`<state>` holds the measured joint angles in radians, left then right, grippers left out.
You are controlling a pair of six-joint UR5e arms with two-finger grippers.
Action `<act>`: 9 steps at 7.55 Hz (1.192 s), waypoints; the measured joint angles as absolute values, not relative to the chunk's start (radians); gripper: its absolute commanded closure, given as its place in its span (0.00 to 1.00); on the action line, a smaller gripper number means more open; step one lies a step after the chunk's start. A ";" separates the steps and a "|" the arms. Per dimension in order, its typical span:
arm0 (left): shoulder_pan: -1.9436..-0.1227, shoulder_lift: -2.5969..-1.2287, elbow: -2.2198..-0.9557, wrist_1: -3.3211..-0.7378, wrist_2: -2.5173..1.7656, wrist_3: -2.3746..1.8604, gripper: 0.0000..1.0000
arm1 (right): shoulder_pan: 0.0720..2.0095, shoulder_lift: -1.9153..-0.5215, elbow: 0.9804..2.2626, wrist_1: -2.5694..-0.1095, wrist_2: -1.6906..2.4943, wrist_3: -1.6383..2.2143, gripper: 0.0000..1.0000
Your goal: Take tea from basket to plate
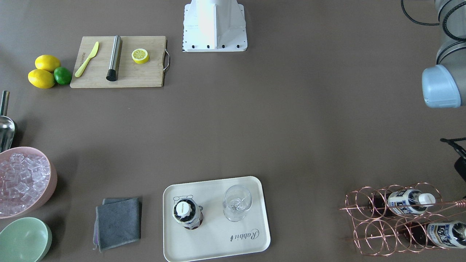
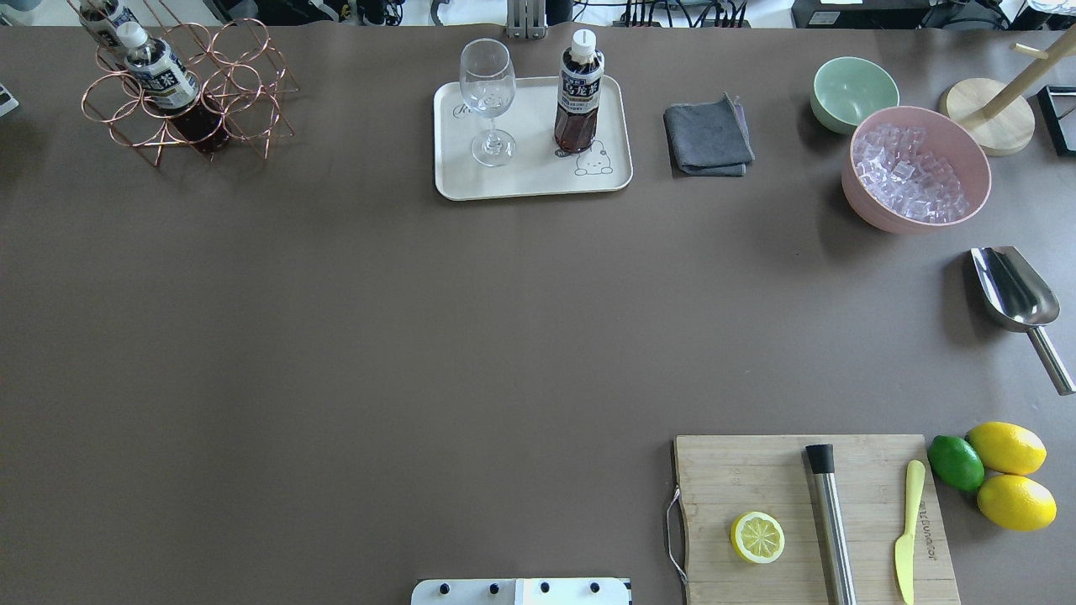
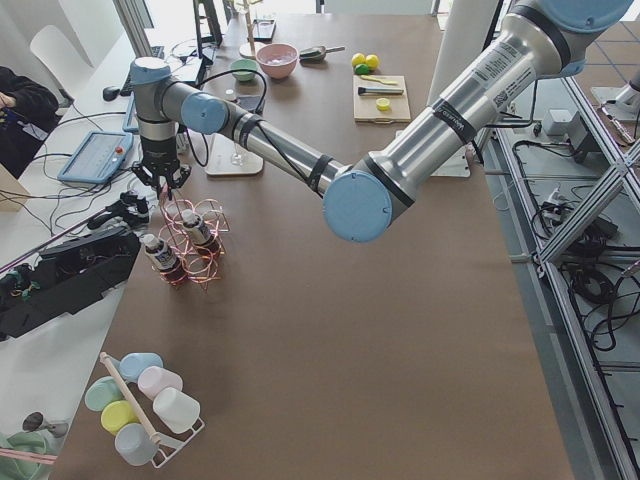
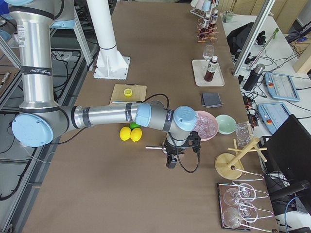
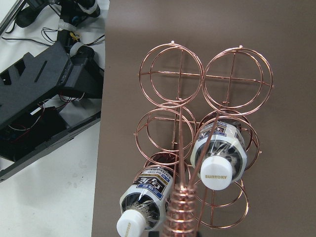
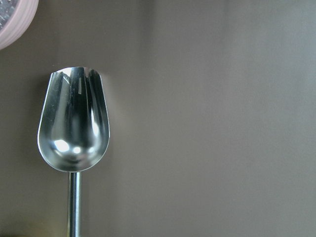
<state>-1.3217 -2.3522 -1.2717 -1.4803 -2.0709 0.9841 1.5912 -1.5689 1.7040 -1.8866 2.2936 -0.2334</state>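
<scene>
Tea [image 2: 578, 97] stands upright on the far plate [image 2: 530, 134]; left gripper [image 3: 160, 178] is partly open and right gripper [image 4: 171, 159] is fully open.

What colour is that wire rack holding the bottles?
The rack is rose-gold, a coppery pink; the left wrist view shows it best.

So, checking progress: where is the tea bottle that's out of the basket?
In the overhead view the tea bottle stands upright on the plate, just right of the wine glass; the grey cloth lies right of the plate.
</scene>
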 measured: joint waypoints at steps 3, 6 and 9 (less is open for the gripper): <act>-1.322 -2.353 -1.275 -1.480 -2.071 0.982 0.02 | 1.593 -1.569 1.606 -1.763 2.293 -0.235 0.00; -1.350 -2.351 -1.289 -1.476 -2.075 0.983 0.02 | 1.601 -1.568 1.505 -1.655 2.298 -0.236 0.00; -1.474 -2.220 -1.354 -1.477 -2.121 0.950 0.02 | 1.609 -1.567 1.431 -1.566 2.297 -0.242 0.00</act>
<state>-1.4735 -2.2201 -1.3537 -1.4765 -2.1205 0.9503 1.6092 -1.5673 1.4305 -1.5660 2.2969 -0.2415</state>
